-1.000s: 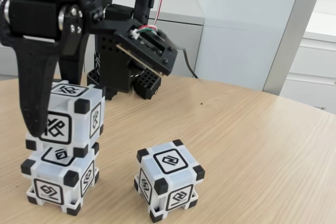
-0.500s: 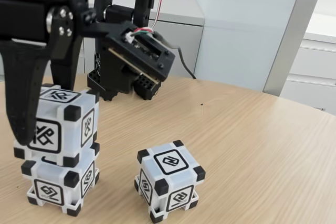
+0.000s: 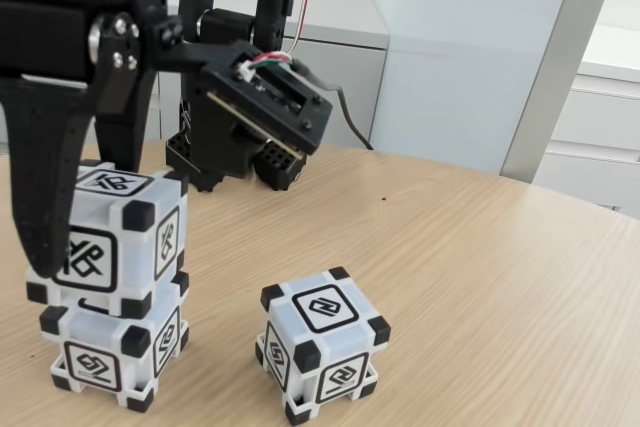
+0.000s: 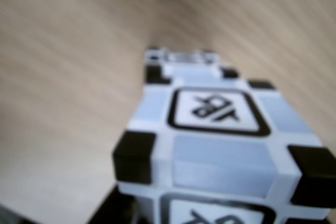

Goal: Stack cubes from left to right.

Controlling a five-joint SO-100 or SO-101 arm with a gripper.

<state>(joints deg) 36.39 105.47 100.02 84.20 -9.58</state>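
Cubes of pale bluish-white plastic with black corner blocks and black-framed square glyphs number three on the light wooden worktop. Taking the lone cube at the bottom centre of the fixed view as the landmark, the other two form a stack well to its left: a bottom cube resting on the worktop at about the same depth as the landmark, and a top cube sitting on it, shifted a little to the left so that its edge overhangs. The black fingers of the arm's gripper come down from above onto the top cube; one broad finger covers that cube's left front side and touches it, while the other finger is hidden behind it, so the grip appears closed on the cube, though I cannot tell how firmly. In the wrist view the top cube is seen from close above, blurred, with the rim of the bottom cube showing beyond it. Behind the landmark and to its left stands the arm's black perforated base.
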